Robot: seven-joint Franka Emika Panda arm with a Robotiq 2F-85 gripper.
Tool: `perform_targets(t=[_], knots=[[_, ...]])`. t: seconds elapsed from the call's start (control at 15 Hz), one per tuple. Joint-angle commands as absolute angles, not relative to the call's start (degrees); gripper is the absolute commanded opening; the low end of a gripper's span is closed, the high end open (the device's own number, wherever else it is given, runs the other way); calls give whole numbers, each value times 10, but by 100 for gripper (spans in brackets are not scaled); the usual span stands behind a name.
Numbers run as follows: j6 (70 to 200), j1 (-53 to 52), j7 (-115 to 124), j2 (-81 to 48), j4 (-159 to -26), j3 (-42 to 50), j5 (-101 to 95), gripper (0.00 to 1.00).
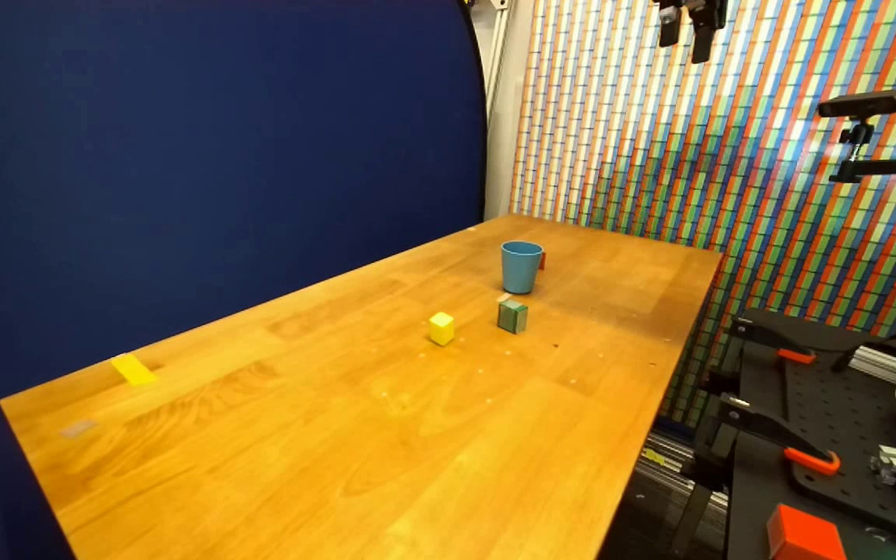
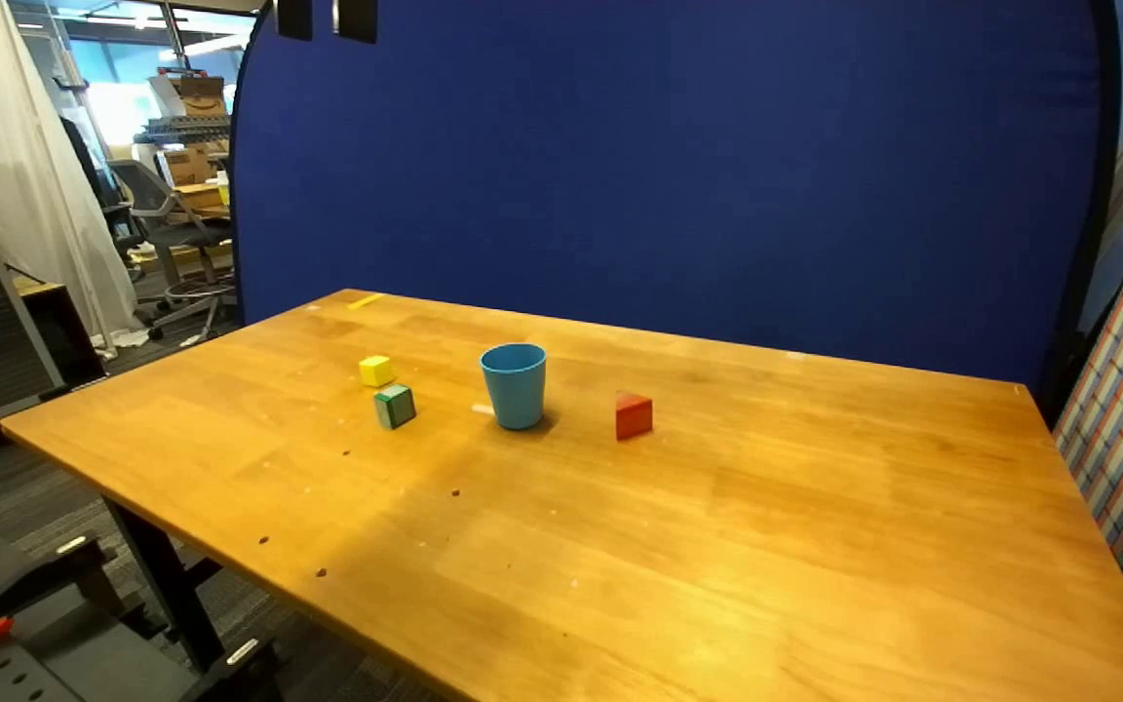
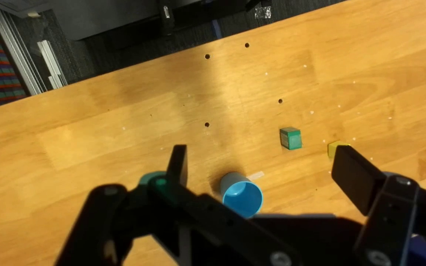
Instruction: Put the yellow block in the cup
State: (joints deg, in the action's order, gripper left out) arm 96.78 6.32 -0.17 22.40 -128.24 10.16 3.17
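In an exterior view, the bright yellow cube (image 1: pixel 442 329) rests on the wooden tabletop (image 1: pixel 355 467), near a green cube (image 1: pixel 512 316) and outside the blue cup (image 1: pixel 520 268), which stands upright beyond both. A flat yellow strip (image 1: pixel 134 369) lies by the table's edge, well apart from all three. High above, the Robotiq gripper (image 1: pixel 684 48) hangs at the view's top edge, its two fingers (image 1: pixel 702 45) parted. In an exterior view that takes in a red block (image 2: pixel 634 416) more fully, the cup stands between that block and the pair of cubes, apart from each; the yellow cube sits near the green cube, a little farther back. The tips of the dark fingers (image 2: pixel 355 19) drop in at the top, a gap between them. In the wrist view the gripper is spread wide; one finger hides part of the yellow cube, while a pale strip (image 3: pixel 256 176) lies just beside the cup.
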Motion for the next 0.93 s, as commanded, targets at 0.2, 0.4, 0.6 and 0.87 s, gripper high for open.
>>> perform_targets(t=[0.2,0.4,0.6,0.87], knots=[[1139,4,63,97,-1302,-15,25,100],[1217,-16,72,16,-1305,-37,21,100],[1282,-27,63,-66,-1294,-39,22,100],[1333,-31,45,-158,-1265,-39,38,100]])
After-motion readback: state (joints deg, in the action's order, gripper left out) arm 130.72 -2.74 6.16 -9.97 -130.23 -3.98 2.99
